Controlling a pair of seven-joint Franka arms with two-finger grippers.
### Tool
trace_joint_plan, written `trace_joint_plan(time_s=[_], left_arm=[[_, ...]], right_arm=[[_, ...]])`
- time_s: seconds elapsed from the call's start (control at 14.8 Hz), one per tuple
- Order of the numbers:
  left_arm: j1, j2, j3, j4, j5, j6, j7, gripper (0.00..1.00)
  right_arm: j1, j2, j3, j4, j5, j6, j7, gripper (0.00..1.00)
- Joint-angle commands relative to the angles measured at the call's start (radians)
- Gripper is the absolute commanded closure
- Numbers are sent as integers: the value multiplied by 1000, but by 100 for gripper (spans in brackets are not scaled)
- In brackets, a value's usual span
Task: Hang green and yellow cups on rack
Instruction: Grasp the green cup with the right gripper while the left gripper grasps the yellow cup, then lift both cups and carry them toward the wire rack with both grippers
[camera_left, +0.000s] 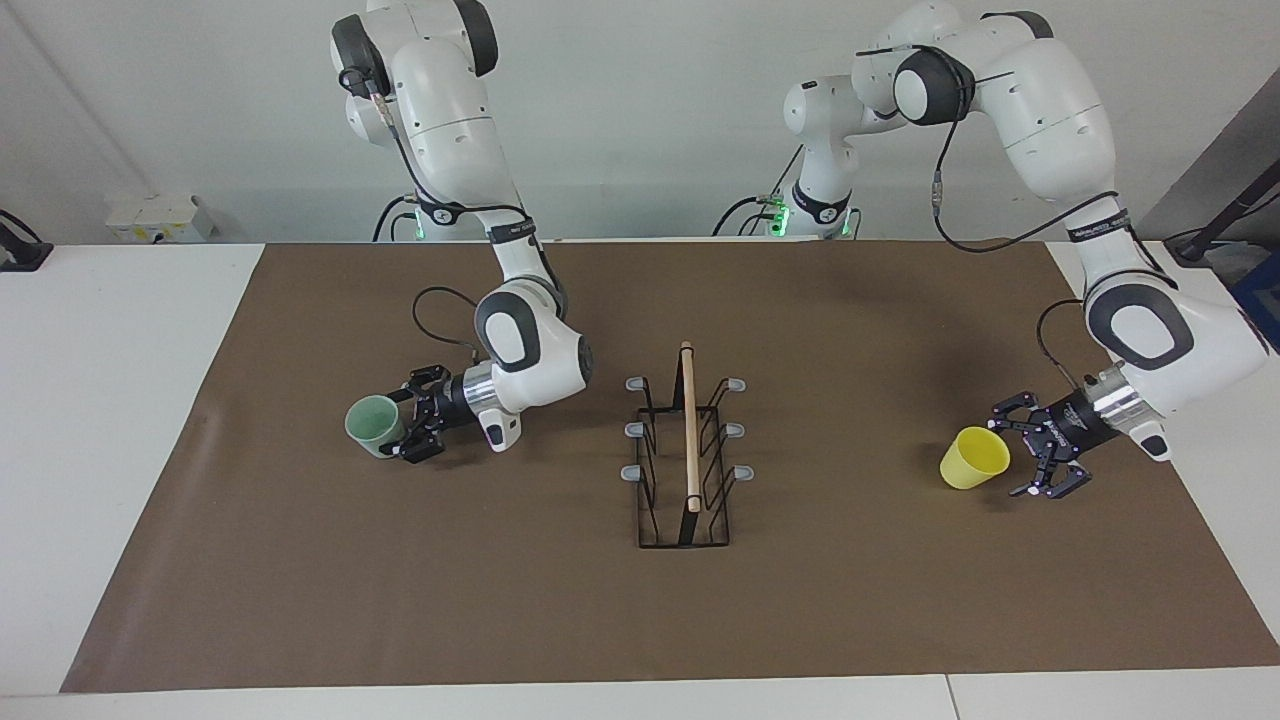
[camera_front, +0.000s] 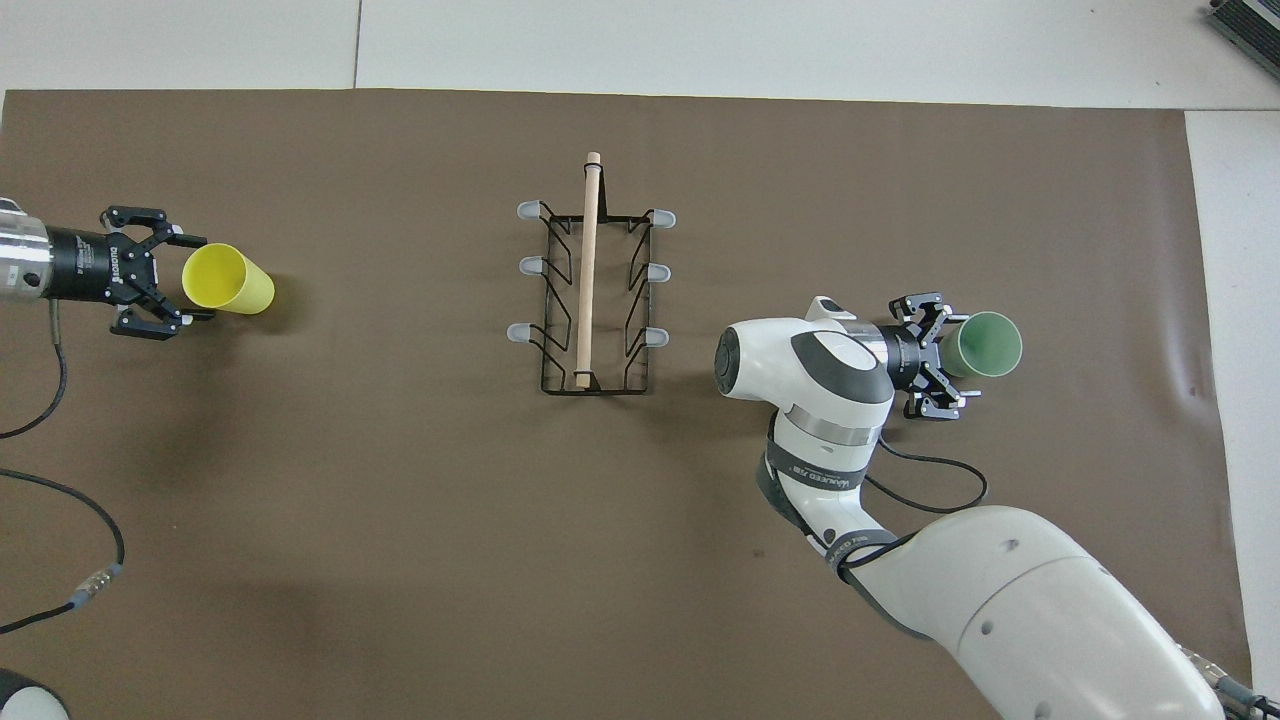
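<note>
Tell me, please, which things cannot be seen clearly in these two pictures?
- Green cup: base hidden by right gripper, overhead view.
- Yellow cup: contact with left gripper cannot be told, either view.
- Rack: prong tips too small to judge.

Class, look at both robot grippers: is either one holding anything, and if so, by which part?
Nothing is held. The left gripper is open beside the yellow cup, and the right gripper is open at the green cup. Both cups rest on the table.
</note>
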Motion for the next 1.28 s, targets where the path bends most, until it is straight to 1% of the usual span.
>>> trace_joint_plan(time_s=[0.0, 0.14, 0.2, 0.27, 0.34, 0.41, 0.68, 0.74, 0.81, 0.88, 0.95, 1.08, 1.22], left_arm=[[-25, -75, 5, -160, -106, 91, 29, 0], [-28, -87, -6, -208, -160, 160, 44, 0], [-46, -89, -6, -222, -189, 177, 47, 0], [-51, -92, -4, -231, -222, 183, 47, 0], [-63, -97, -4, -247, -243, 198, 53, 0], [-68, -97, -6, -253, -251, 212, 61, 0], [-69, -103, -9, -253, -274, 211, 70, 0], [-71, -103, -21, -253, -279, 215, 69, 10], [-69, -106, -22, -253, -280, 212, 75, 64], [-69, -113, -23, -253, -280, 212, 79, 97], [-71, -118, -27, -251, -280, 215, 79, 100], [-69, -139, -32, -245, -280, 240, 79, 100], [-71, -166, -35, -225, -279, 276, 76, 100]], right_arm=[[-17, -2, 7, -32, -51, 19, 38, 8], [-19, -4, 7, -40, -78, 17, 39, 14], [-28, -4, 9, -38, -86, 18, 41, 25], [-34, -4, 8, -38, -94, 26, 44, 37], [-37, -4, 9, -38, -94, 29, 47, 80], [-36, -4, 9, -38, -94, 23, 48, 100], [-46, -5, 9, 52, -75, -12, 19, 100], [-46, -7, 9, 86, -46, -35, 15, 100], [-43, -10, 11, 128, 12, -49, 13, 100], [-37, -16, 11, 165, 55, -61, 8, 100], [-34, -18, 11, 207, 86, -84, 8, 100], [-34, -19, 27, 299, 167, -144, 7, 100], [-37, -34, 47, 340, 218, -169, 1, 100]])
